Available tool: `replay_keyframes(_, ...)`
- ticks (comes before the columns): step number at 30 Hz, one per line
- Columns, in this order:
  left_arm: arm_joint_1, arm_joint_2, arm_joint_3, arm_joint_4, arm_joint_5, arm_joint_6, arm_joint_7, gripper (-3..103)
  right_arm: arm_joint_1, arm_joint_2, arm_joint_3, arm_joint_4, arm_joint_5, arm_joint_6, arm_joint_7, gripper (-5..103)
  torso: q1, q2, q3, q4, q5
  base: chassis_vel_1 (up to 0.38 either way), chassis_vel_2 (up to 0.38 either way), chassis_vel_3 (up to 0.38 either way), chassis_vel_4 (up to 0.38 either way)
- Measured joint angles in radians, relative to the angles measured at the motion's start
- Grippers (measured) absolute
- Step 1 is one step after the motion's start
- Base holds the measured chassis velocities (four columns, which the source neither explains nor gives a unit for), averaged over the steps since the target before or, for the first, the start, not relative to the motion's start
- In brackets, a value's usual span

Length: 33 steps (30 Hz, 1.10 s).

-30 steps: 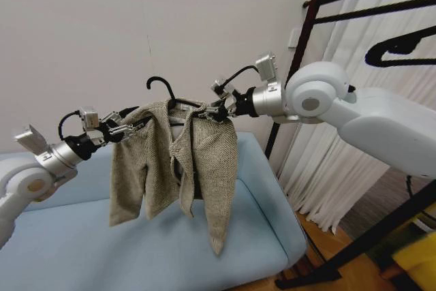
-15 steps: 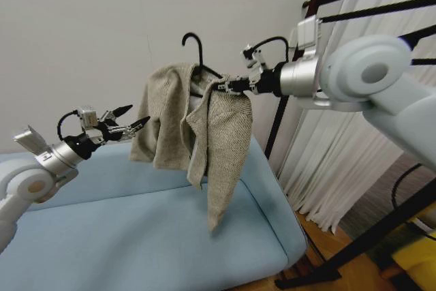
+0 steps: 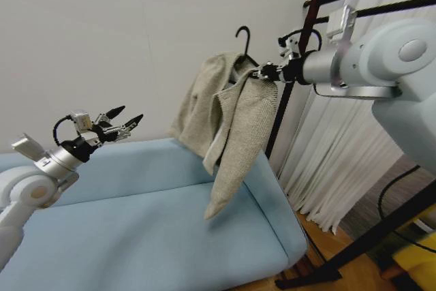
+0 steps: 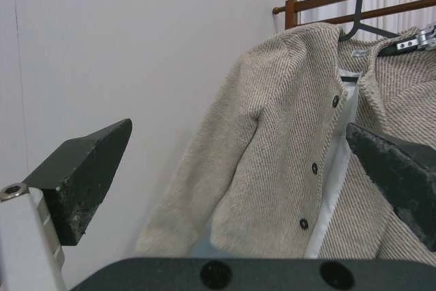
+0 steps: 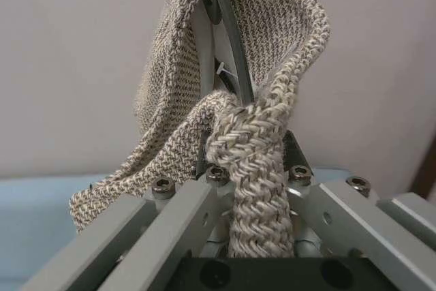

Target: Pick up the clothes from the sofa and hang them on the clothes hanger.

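I list right claw clamped on cardigan beside the rack, left claw spread empty, left of it.

Both arms wear smooth, rounded white shells; the right arm has a grey disc at its joint, the left arm a tan one. Each narrows to a silver cylindrical wrist with a looping black cable and a small grey camera box. The left gripper has black wedge-shaped fingers (matte, slightly chipped); the right gripper has grey metal bars with hex-socket screws.
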Motion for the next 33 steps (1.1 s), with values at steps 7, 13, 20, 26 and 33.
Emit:
replay_keyframes(7, 0.013, -0.038, 0.006, 0.001, 0.017, 0.000, 0.010, 100, 0.109, 0.069, -0.060, -0.166, 0.073, 0.031, 0.142, 6, 0.000, 0.000, 0.000, 0.0007, -0.0001, 0.000, 0.000, 0.000, 0.000)
replay_keyframes(13, 0.017, -0.080, 0.009, 0.011, 0.031, 0.000, 0.025, 100, 0.287, 0.180, -0.154, -0.351, 0.196, 0.152, 0.314, 6, 0.000, 0.000, 0.000, 0.0004, -0.0006, 0.000, 0.000, 0.000, 0.000)
replay_keyframes(20, 0.009, -0.112, 0.008, 0.029, 0.042, -0.003, 0.042, 100, 0.406, 0.305, -0.298, -0.545, 0.035, 0.284, 0.419, 6, 0.000, 0.000, 0.000, 0.0003, -0.0003, 0.000, 0.000, 0.000, 0.000)
replay_keyframes(26, 0.008, -0.142, 0.014, 0.030, 0.051, -0.006, 0.051, 100, 0.434, 0.450, -0.302, -0.741, -0.078, 0.370, 0.493, 6, 0.000, 0.000, 0.000, 0.0009, -0.0007, 0.000, 0.000, 0.000, 0.000)
replay_keyframes(33, 0.011, -0.156, -0.003, 0.024, 0.049, -0.008, 0.053, 100, 0.424, 0.519, -0.272, -0.880, -0.203, 0.383, 0.461, 6, 0.000, 0.000, 0.000, 0.0001, -0.0001, 0.000, 0.000, 0.000, 0.000)
